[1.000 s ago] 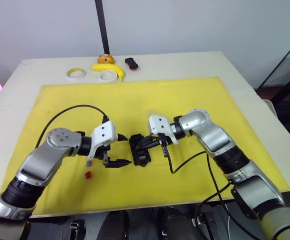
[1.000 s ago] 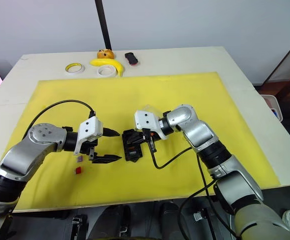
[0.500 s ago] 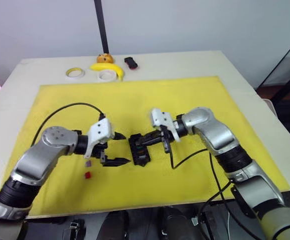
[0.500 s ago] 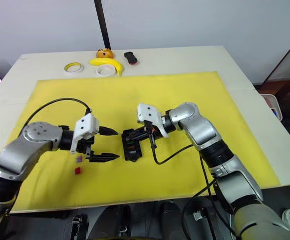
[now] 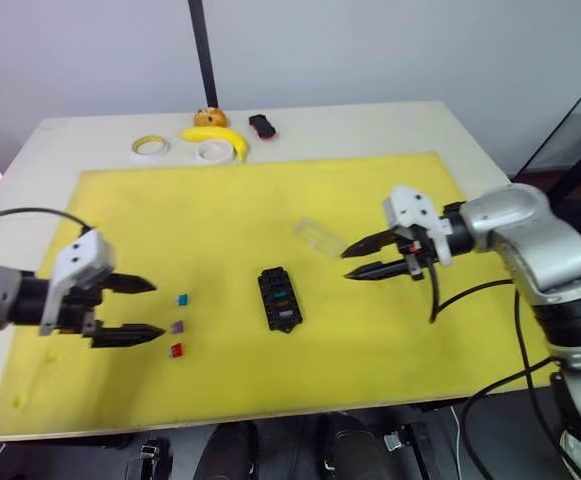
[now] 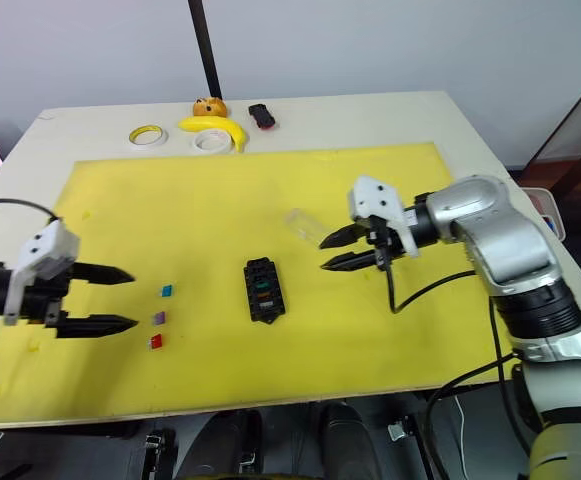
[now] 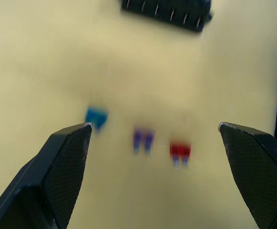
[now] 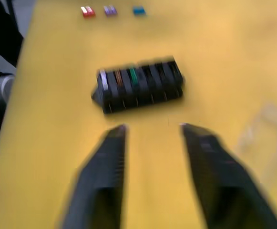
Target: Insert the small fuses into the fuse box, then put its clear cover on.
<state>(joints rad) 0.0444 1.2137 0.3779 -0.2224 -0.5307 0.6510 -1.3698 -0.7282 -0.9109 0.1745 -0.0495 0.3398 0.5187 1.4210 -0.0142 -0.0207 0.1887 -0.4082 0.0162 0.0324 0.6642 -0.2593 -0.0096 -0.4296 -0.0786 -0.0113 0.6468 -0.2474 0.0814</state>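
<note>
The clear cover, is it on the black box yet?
Not yet. The clear cover lies on the yellow mat, apart from the fuse box.

silver-grey jointed arms, white wrist blocks, black textured gripper fingers [image 7: 66,162], looping black cables

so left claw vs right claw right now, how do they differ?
The left claw sits at the mat's left edge, pointing at the three loose fuses: blue, purple and red. The right claw sits right of the fuse box, beside the clear cover. The left is spread wider than the right. Both are open, empty, and clear of the box.
</note>
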